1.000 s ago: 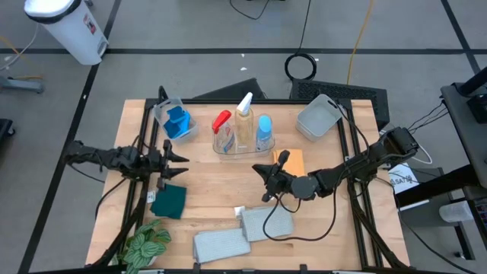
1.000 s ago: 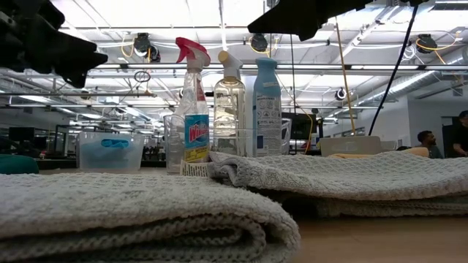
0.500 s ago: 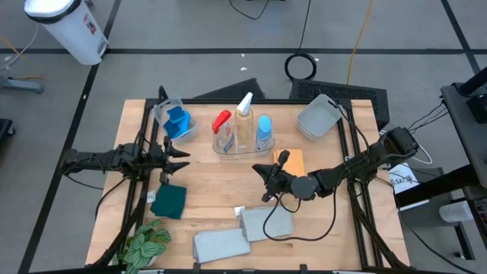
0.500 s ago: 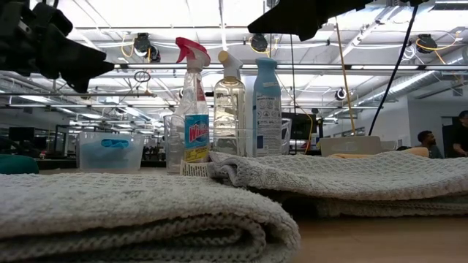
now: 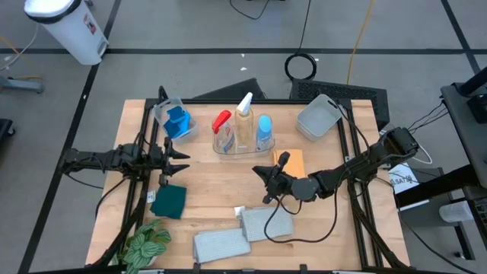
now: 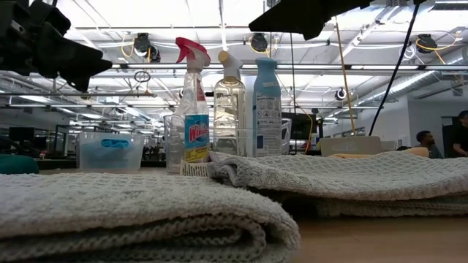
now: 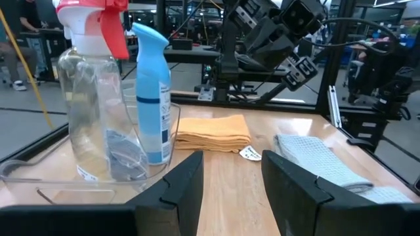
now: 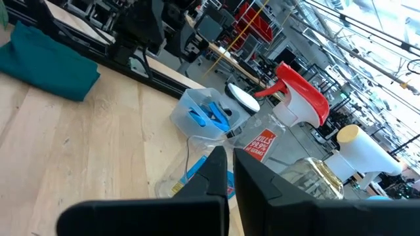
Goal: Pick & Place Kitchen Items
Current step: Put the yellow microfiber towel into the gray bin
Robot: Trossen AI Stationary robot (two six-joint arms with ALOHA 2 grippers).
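From above, near the tabletop's (image 5: 221, 198) left edge, my left gripper (image 5: 180, 156) hangs with its fingers parted and nothing between them, just beside the teal cloth (image 5: 169, 201). My right gripper (image 5: 262, 172) sits mid-table, clenched on nothing, next to the orange cloth (image 5: 293, 161). Toward the far edge a clear tub (image 5: 242, 144) holds the red-trigger bottle (image 5: 221, 122), white-trigger bottle (image 5: 244, 114) and blue-capped bottle (image 5: 264, 129). At the far left corner a second tub (image 5: 161, 114) carries the blue sponge (image 5: 177, 122). Two grey towels (image 5: 243, 232) lie along the near edge.

At table height, those towels (image 6: 146, 212) fill the foreground, the three bottles upright behind them.

Past my left fingers (image 7: 177, 190), the red-trigger bottle (image 7: 88, 98) and blue-capped bottle (image 7: 152, 98) stand in their tub, the orange cloth (image 7: 213, 132) beyond.

Past my right fingers (image 8: 213, 180), pressed together, I see the teal cloth (image 8: 46, 59) and the sponge tub (image 8: 203, 117).
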